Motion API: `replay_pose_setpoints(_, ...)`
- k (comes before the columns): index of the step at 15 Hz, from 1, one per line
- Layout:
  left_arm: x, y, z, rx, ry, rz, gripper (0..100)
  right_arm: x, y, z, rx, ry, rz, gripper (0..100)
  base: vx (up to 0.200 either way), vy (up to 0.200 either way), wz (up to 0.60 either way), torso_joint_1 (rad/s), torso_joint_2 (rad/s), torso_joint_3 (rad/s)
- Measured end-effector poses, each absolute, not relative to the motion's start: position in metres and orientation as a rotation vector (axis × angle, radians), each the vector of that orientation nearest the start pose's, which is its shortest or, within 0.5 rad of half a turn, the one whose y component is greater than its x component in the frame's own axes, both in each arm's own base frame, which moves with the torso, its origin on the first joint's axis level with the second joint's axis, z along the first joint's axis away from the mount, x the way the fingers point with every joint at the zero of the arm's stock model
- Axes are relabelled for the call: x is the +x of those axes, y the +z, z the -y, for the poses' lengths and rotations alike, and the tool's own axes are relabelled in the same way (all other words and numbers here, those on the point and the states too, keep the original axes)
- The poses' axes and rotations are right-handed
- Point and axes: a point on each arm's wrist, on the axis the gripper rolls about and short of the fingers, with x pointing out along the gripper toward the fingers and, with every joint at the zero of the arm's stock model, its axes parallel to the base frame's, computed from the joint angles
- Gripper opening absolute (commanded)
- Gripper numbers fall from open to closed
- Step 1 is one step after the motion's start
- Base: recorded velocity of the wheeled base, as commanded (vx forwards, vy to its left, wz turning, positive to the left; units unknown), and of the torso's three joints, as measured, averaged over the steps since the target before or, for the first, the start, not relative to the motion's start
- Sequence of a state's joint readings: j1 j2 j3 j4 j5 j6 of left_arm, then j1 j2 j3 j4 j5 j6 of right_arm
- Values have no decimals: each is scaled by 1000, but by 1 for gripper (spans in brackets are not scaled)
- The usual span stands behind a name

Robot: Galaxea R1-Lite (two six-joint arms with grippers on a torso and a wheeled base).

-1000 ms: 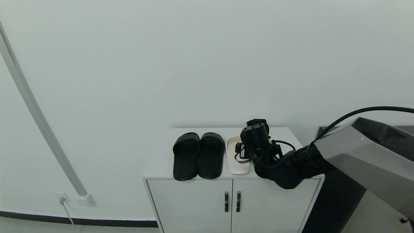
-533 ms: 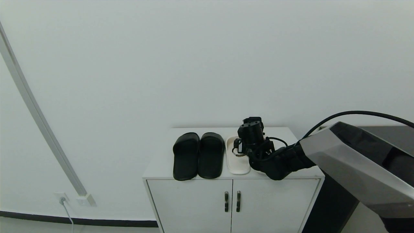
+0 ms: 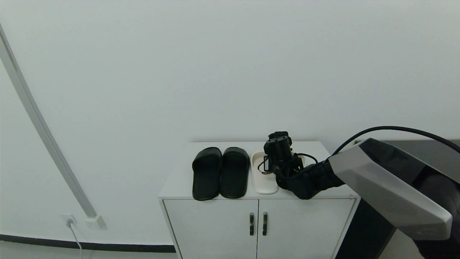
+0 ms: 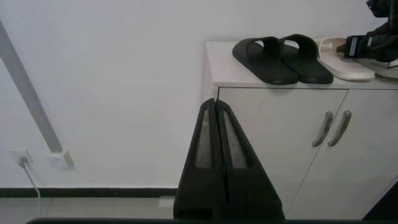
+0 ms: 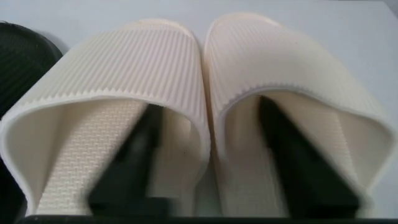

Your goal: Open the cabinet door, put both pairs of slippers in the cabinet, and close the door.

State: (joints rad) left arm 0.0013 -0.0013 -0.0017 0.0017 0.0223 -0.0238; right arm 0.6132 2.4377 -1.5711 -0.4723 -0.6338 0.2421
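Robot's right arm [image 3: 309,180] reaches in from the right, bent low over the top of a white cabinet [image 3: 212,226] that stands against a plain white wall [image 3: 230,72]. The right gripper [image 5: 208,112] points towards the far wall with its jaws spread apart, and each of its dark fingers [image 5: 134,168] is pushed in under the ribbed strap of one cream slipper, without squeezing anything. The cream slippers [image 3: 261,180] lie side by side on the right part of the cabinet top, toes to the wall. Just left of them sits a pair of black slippers [image 3: 220,172], also side by side and touching each other. Both cabinet doors are shut, and two dark upright handles [image 3: 257,223] meet at the middle. The left gripper [image 4: 215,124] is held low and off to the left of the cabinet, well apart from it, its two fingers pressed flat together around nothing. On the left of the wall a pale strip of trunking [image 3: 39,122] slants down to a wall socket [image 3: 68,218] with a cable plugged in, above a dark skirting band [image 3: 90,246]
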Motion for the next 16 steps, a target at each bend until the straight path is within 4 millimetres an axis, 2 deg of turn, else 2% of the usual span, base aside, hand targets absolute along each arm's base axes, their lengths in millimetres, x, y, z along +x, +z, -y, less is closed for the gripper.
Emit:
replay_pose_setpoints(6, -23, 76, 0, -24, 24, 2, 0, 405, 71, -271, 3, -53, -322, 0, 0, 0, 0, 0, 0, 0)
replay_pose_setpoints(9, -23, 76, 0, -24, 24, 2, 0, 389, 85, -263, -24, -46, -331, 0, 0, 0, 0, 0, 0, 0)
replay_pose_setpoints(12, -23, 76, 0, -23, 23, 2, 0, 351, 114, -251, -29, 19, -332, 0, 0, 0, 0, 0, 0, 0)
replay_pose_setpoints(16, -23, 75, 0, -22, 24, 0, 0, 258, 151, -222, -79, 266, -345, 0, 0, 0, 0, 0, 0, 0)
